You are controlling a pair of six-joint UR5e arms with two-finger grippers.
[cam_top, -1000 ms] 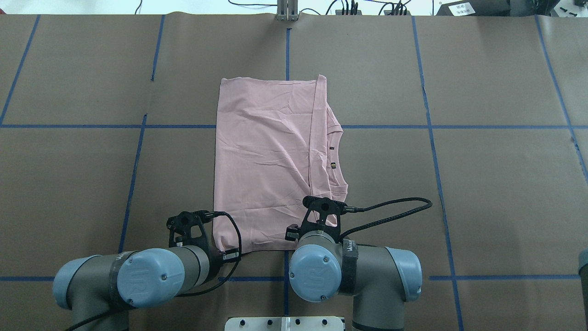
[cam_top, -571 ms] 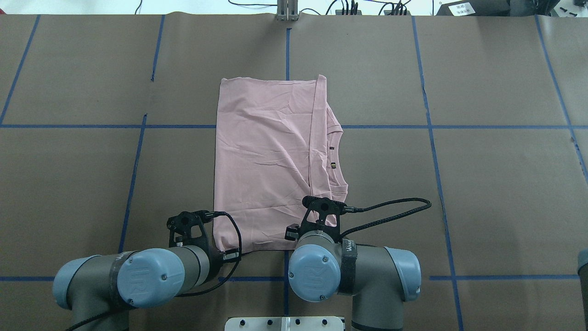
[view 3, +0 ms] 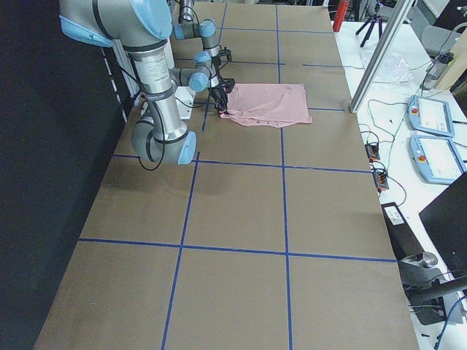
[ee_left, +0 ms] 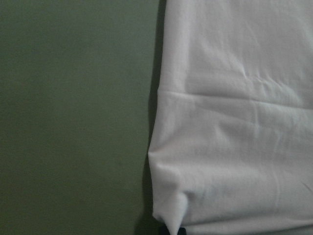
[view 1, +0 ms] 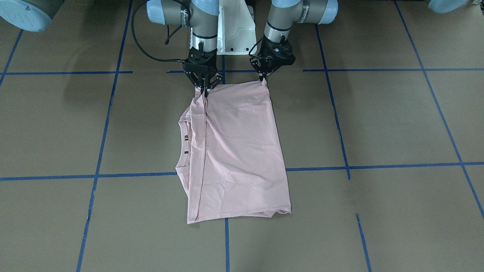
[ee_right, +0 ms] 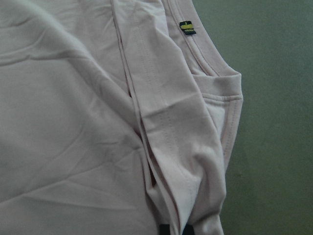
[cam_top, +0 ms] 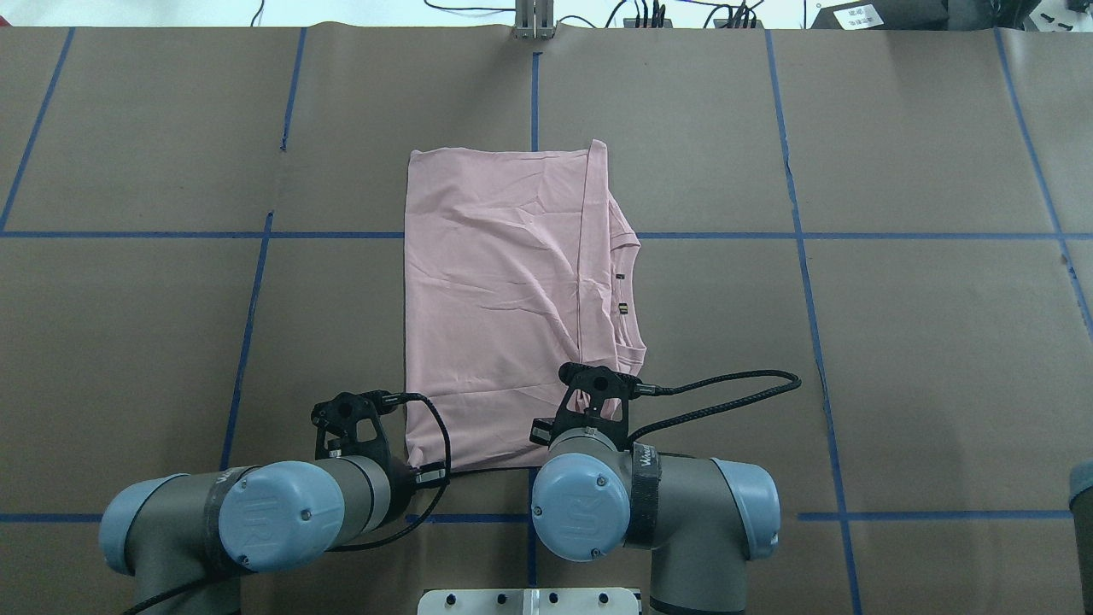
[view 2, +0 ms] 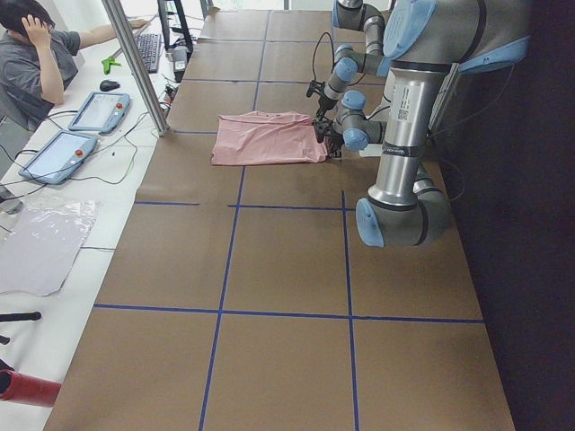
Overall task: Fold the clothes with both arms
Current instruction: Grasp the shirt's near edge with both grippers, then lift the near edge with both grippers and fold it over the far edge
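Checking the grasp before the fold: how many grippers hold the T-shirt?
2. Both pinch the T-shirt's robot-side edge: the left gripper at the plain corner, the right gripper at the collar-side corner.

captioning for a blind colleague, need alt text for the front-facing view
The left gripper and right gripper each pinch a corner of a pale pink T-shirt at its edge nearest the robot. The shirt lies partly folded on a brown table with blue tape lines.

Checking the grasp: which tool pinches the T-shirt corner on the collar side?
The right tool; the left tool holds the T-shirt's plain corner, away from the collar.
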